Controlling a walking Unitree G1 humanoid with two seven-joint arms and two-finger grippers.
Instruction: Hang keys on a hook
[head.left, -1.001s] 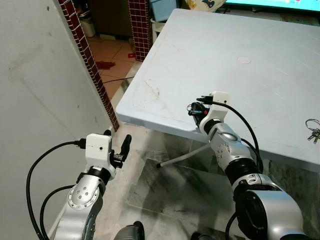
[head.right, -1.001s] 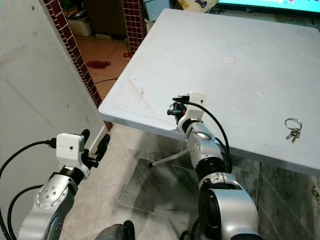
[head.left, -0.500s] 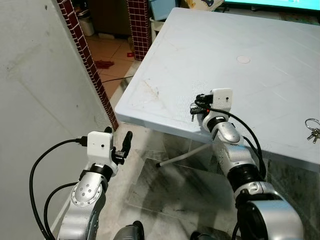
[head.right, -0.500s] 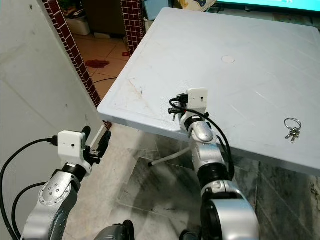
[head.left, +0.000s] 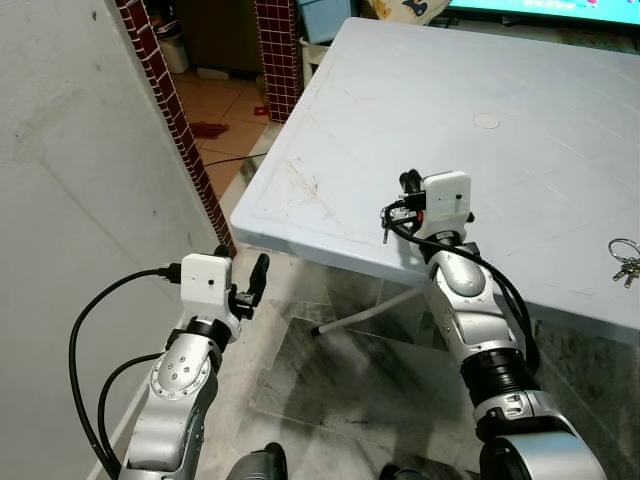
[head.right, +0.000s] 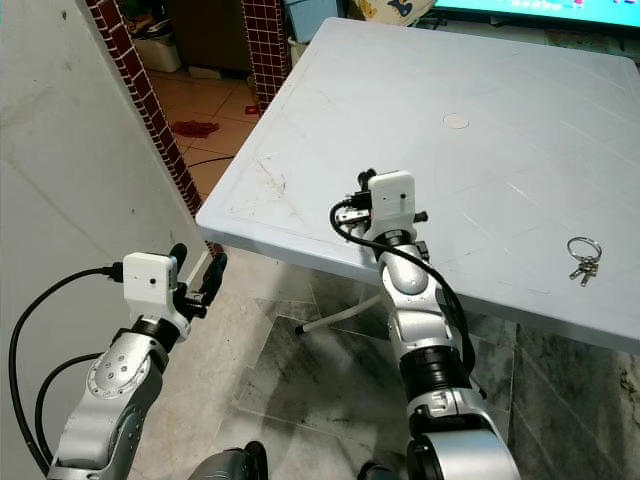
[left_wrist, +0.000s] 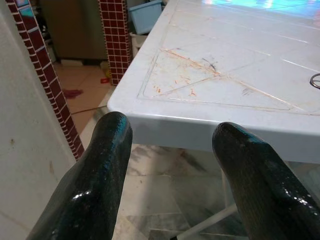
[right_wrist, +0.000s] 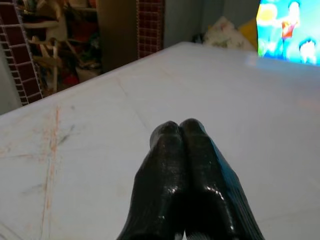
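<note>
A small bunch of keys (head.left: 625, 262) on a metal ring lies flat on the white plastic table (head.left: 400, 90), near its right front edge. My right gripper (right_wrist: 179, 129) is shut with nothing in it, its two black fingers pressed together just above the table's front left part. From the head it sits behind its white wrist camera (head.left: 446, 195), well left of the keys. My left gripper (left_wrist: 170, 135) is open and hangs over the floor, slightly above table height and in front of the table's near left corner (left_wrist: 117, 100).
A grey wall (head.left: 70, 150) with a red tiled edge (head.left: 180, 130) stands close on the left. Behind it are a red tiled column (head.left: 280, 50) and a blue bin (head.left: 325, 15). A bright screen (right_wrist: 285, 30) glows beyond the table. A metal table leg (head.left: 370, 310) slants over the grey stone floor.
My right arm has risen and swung its wrist up from the table's front edge to over the tabletop. The left arm has lifted slightly toward the table corner.
</note>
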